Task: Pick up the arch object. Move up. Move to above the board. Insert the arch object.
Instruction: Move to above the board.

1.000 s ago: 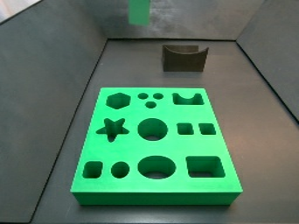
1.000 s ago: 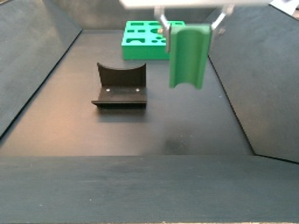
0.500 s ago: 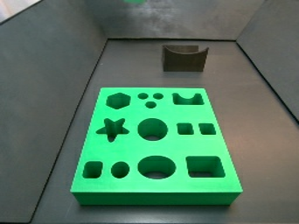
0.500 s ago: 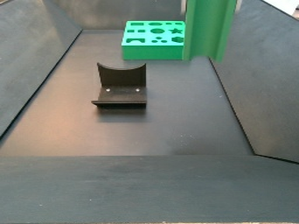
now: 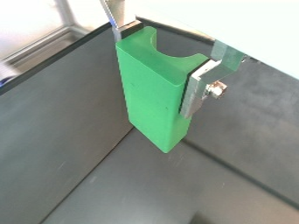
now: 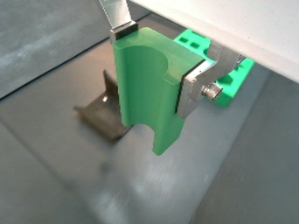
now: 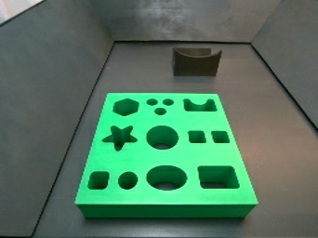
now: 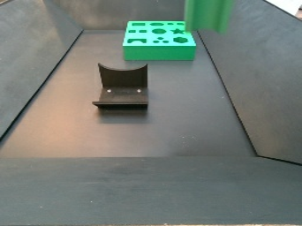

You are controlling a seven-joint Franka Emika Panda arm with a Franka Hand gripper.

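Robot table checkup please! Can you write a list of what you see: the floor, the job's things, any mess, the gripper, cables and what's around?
Surface: dark grey floor, bare apart from the items below.
Arch object: light green, lifted off the floor, clamped between the fingers in both wrist views; only its lower end shows in a side view.
Board: bright green, flat on the floor, all cut-outs empty.
Clutter: nothing seen.
Fixture: dark bracket, standing on the floor, empty.
Gripper: raised high, shut on the arch object.
Cables: nothing seen.
Surroundings: grey walls around the floor.

Arch object (image 8: 213, 13) cut off above; pincer (image 5: 158, 63) unseen there
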